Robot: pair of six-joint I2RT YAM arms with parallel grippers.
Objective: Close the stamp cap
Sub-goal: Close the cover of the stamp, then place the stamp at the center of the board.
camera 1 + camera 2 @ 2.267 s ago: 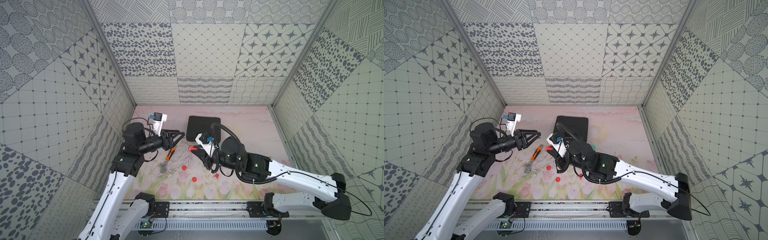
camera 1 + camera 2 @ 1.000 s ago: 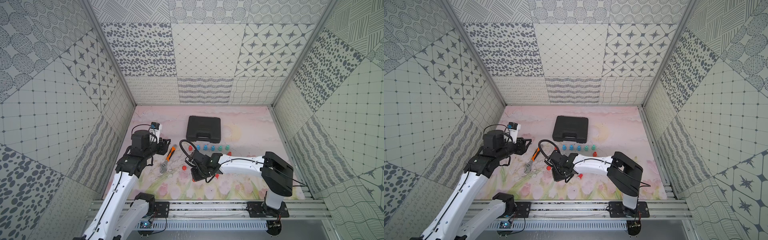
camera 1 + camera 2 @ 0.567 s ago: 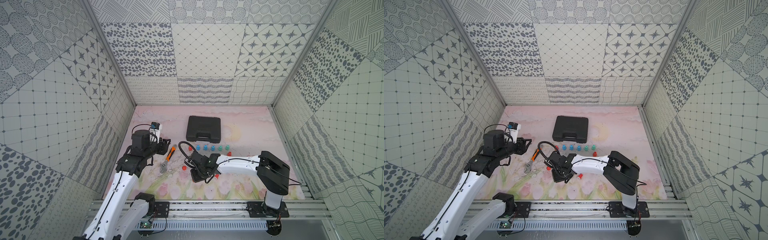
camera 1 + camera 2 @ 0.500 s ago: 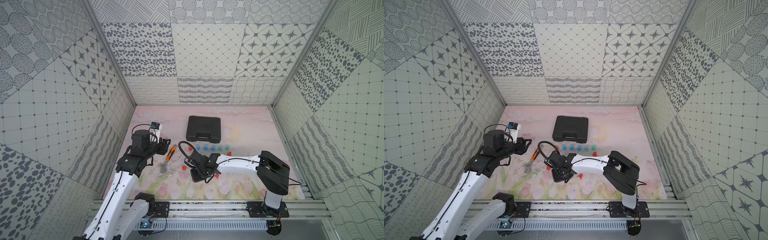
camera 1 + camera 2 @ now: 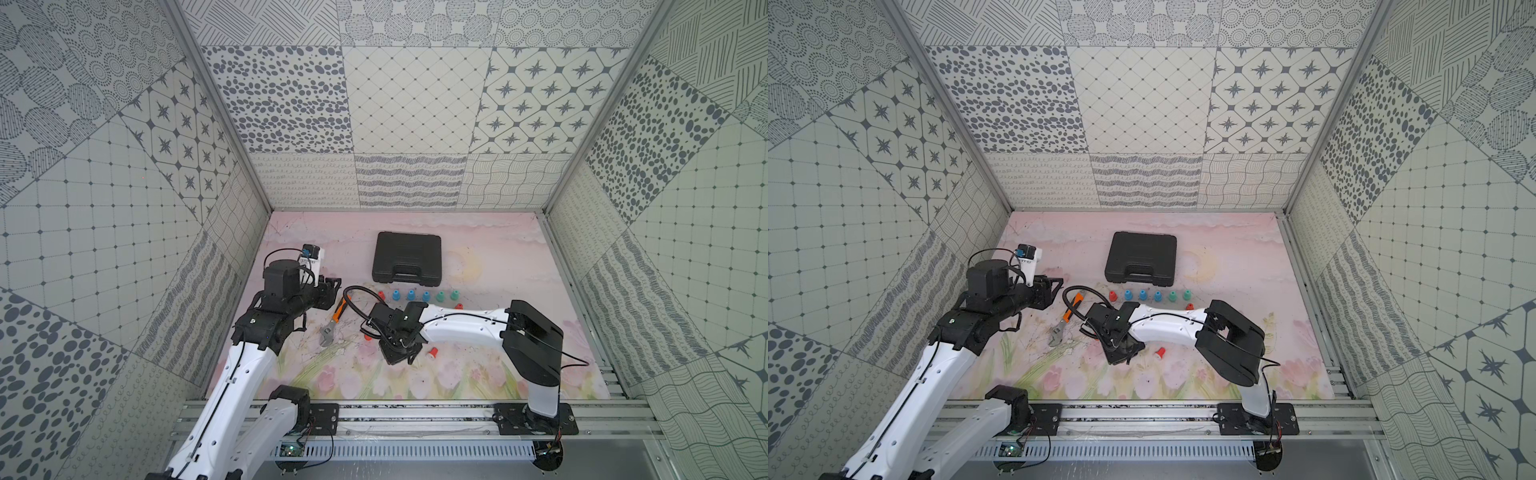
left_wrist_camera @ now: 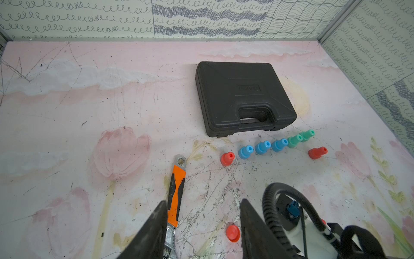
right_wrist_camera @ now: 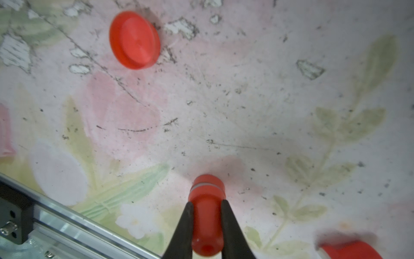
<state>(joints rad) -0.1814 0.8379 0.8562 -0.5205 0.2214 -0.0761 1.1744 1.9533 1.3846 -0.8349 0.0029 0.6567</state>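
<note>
The counter (image 6: pixel 112 101) is a matt printed sheet, pink and floral, scratched, scuffed and flaked through to white in patches. The stamp (image 7: pixel 207 213) is smooth red plastic with a soft sheen and a pale seam ring. The fingers (image 7: pixel 186 228) on it are matt black plastic. The loose cap (image 7: pixel 134 40) is the same smooth red plastic. The case (image 6: pixel 244 96) is moulded black plastic, dull and faintly grained. The wrench (image 6: pixel 177 192) has a bright bare-metal head and end ring, with an orange and black rubbery-looking grip. The rail (image 7: pixel 67 224) is silvery metal with a brushed look. The arm shells (image 5: pixel 457 328) are glossy white plastic.
</note>
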